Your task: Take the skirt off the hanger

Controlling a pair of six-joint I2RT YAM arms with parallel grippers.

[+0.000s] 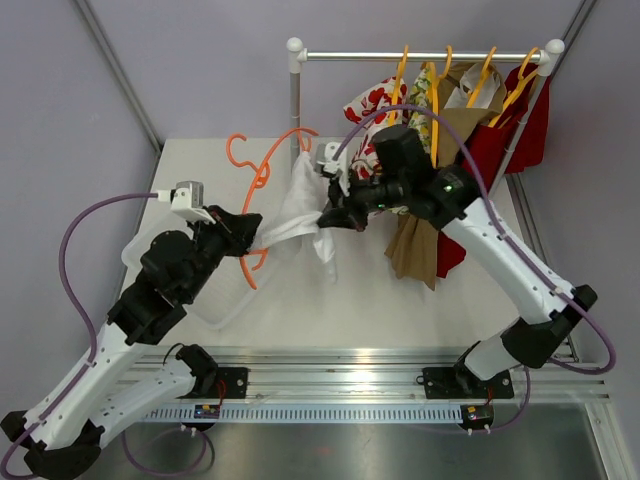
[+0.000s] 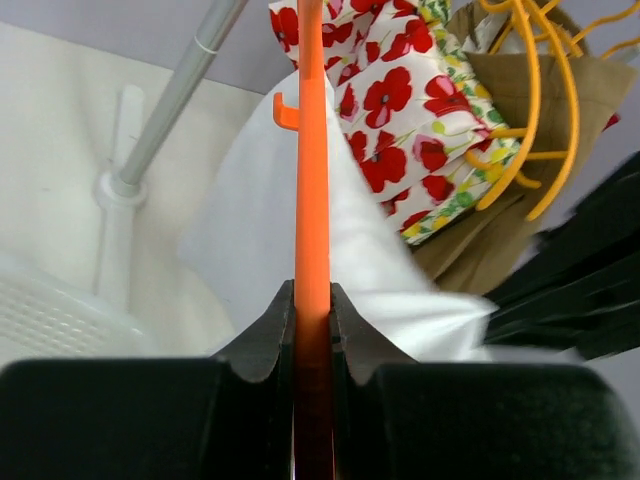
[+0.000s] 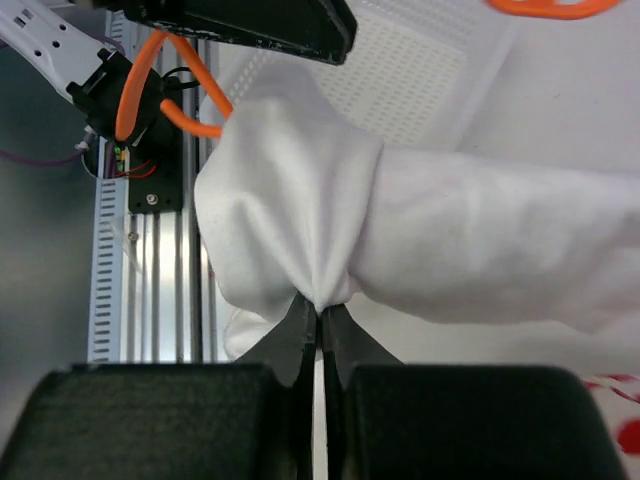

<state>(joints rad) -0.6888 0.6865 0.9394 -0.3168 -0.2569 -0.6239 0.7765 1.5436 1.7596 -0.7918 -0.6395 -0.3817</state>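
Note:
A white skirt (image 1: 300, 205) hangs on an orange hanger (image 1: 262, 175) held over the table. My left gripper (image 1: 243, 232) is shut on the hanger's bar (image 2: 312, 180); the skirt (image 2: 250, 200) drapes on both sides of the bar. My right gripper (image 1: 332, 215) is shut on a pinched fold of the white skirt (image 3: 330, 220), at the skirt's right side. In the right wrist view the orange hanger (image 3: 150, 80) shows at the upper left behind the cloth.
A clothes rail (image 1: 420, 55) at the back holds several yellow hangers with a red-flowered garment (image 1: 375, 100), a tan one (image 1: 415, 245) and a red one (image 1: 515, 135). The rail's post (image 1: 294, 95) stands just behind the skirt. A white perforated basket (image 1: 225, 300) lies under my left arm.

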